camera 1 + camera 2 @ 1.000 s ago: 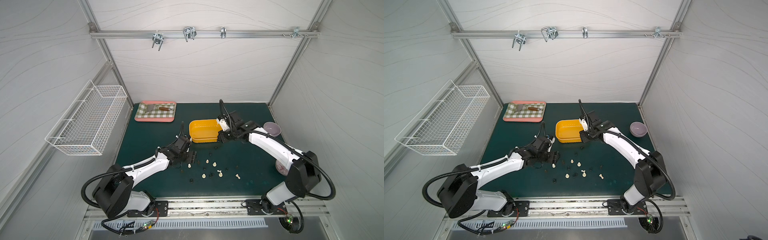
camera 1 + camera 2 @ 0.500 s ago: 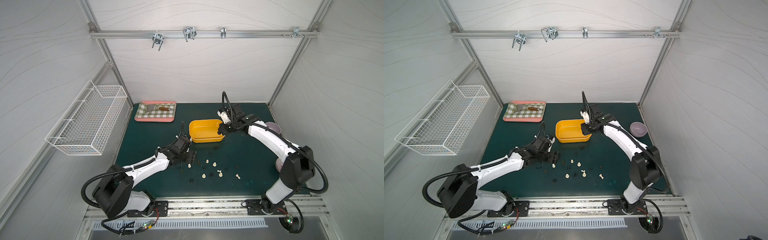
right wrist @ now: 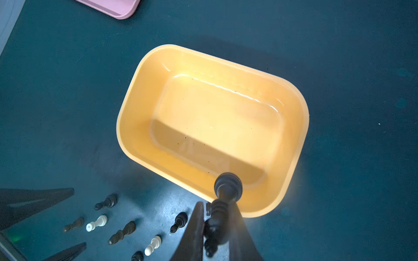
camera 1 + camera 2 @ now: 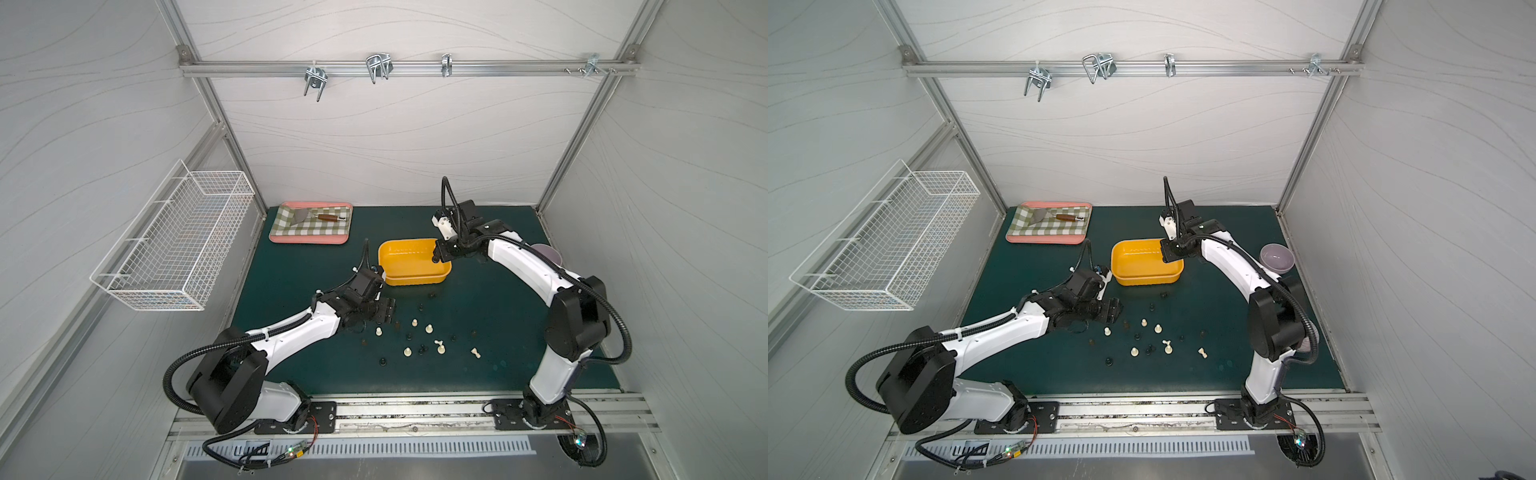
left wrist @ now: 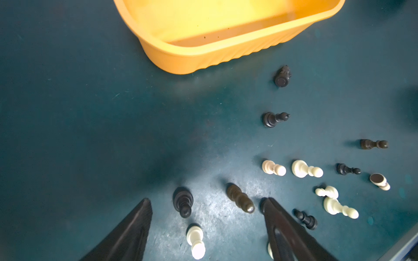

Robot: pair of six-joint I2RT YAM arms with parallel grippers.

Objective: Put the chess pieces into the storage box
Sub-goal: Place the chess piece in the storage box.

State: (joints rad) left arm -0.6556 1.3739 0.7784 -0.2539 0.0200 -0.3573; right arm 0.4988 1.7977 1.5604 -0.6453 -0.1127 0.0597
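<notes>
Right gripper [image 3: 216, 204] has swung up over the box [image 3: 135, 95], pinching a black piece [image 3: 228, 186] lengthwise, base outward past the fingertips. It seems to hang just inside the near rim. Left gripper [image 5: 205, 200] spreads wide above loose pieces [image 5: 273, 167] on the mat [image 5: 67, 113], beside the box.

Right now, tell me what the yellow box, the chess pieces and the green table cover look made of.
Storage box: probably plastic; smooth glossy yellow-orange walls with highlights, ribbed outside.
Chess pieces: cream and black, turned shapes, slight sheen; plastic or lacquered wood, unclear.
Table cover: dark green, matte, scuffed pale in spots; perhaps rubber or vinyl.
</notes>
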